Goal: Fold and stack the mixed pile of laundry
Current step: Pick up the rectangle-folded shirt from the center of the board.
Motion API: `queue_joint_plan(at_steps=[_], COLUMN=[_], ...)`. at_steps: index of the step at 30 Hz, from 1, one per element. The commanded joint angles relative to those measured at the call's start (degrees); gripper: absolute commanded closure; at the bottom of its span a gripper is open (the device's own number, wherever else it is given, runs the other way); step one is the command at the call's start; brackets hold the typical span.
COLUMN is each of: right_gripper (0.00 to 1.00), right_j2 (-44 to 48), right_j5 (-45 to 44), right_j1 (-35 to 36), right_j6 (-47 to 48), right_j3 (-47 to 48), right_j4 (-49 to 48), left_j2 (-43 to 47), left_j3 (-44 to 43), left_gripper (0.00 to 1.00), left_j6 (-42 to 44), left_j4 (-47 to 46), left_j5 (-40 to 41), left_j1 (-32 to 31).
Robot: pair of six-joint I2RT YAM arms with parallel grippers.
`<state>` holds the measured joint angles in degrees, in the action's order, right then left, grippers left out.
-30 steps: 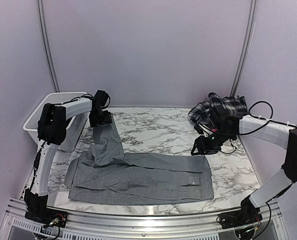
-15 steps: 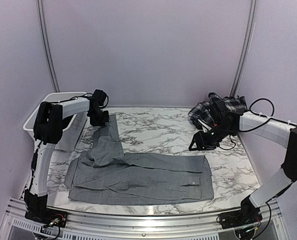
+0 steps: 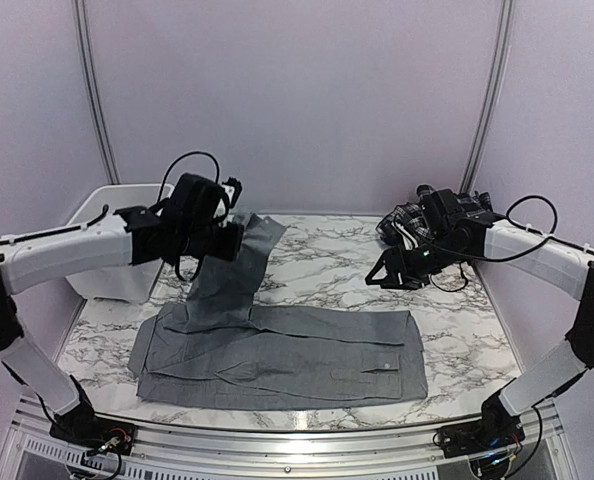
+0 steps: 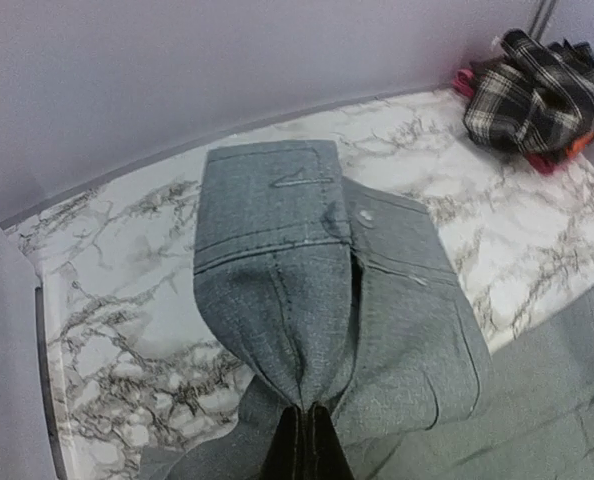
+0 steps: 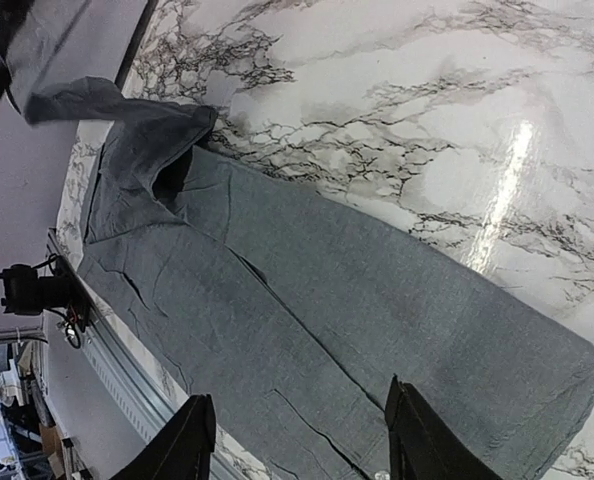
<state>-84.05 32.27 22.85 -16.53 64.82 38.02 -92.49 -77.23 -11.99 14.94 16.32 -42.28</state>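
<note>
1. While the left fingers [image 4: 295, 452] clench the raised end of the grey shirt [image 3: 277, 355], lying along the near edge of the bench [image 3: 327, 255], bring it across evenly.
2. The right fingers [image 5: 424, 430], released and empty, should pin the crease.

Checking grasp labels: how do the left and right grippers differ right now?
Fingers: left gripper shut on the grey shirt, holding one end up off the marble table; right gripper apart, holding nothing. Place: left gripper far left near the white basket; right gripper far right by the plaid piece. Both hover above the table.
</note>
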Motion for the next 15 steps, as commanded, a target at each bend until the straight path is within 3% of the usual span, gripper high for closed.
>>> queue_joint_plan(at_steps=[1,2,3,6,8,9,12,15], right_gripper=[0.46,0.46,0.46,0.45,0.45,0.45,0.45,0.45], right_j2=[4.89,5.53,6.22,8.07,8.53,8.55,8.03,7.08], right_j5=[3.39,3.88,4.38,5.88,6.6,6.88,6.77,6.75], right_j1=[-0.34,-0.28,-0.27,0.1,0.97,1.67,3.77,4.9], right_j6=[-0.95,-0.74,-0.51,-0.31,-0.52,-0.56,-1.07,-1.48], right_j3=[-2.62,-3.58,-4.63,-7.68,-9.52,-10.22,-11.66,-11.54], right_j4=[-0.94,-0.77,-0.59,-1.05,-1.93,-2.39,-4.02,-5.14], left_j2=[10.06,14.12,17.0,25.98,30.94,33.07,36.02,31.56], left_j3=[17.0,21.02,24.71,33.4,36.61,37.26,36.73,32.97], left_gripper=[1.0,0.97,0.85,0.45,0.12,0.03,0.01,0.01], left_j6=[-2.57,-3.29,-3.94,-7.36,-9.6,-9.46,-6.67,-6.44], left_j4=[-4.18,-4.29,-4.24,-3.98,-2.89,-1.82,-0.52,2.6], left_j5=[3.96,3.71,3.89,4.35,2.18,1.37,-1.19,-11.51], left_j1=[-7.87,-10.56,-13.52,-21.35,-22.16,-22.1,-19.7,-11.64])
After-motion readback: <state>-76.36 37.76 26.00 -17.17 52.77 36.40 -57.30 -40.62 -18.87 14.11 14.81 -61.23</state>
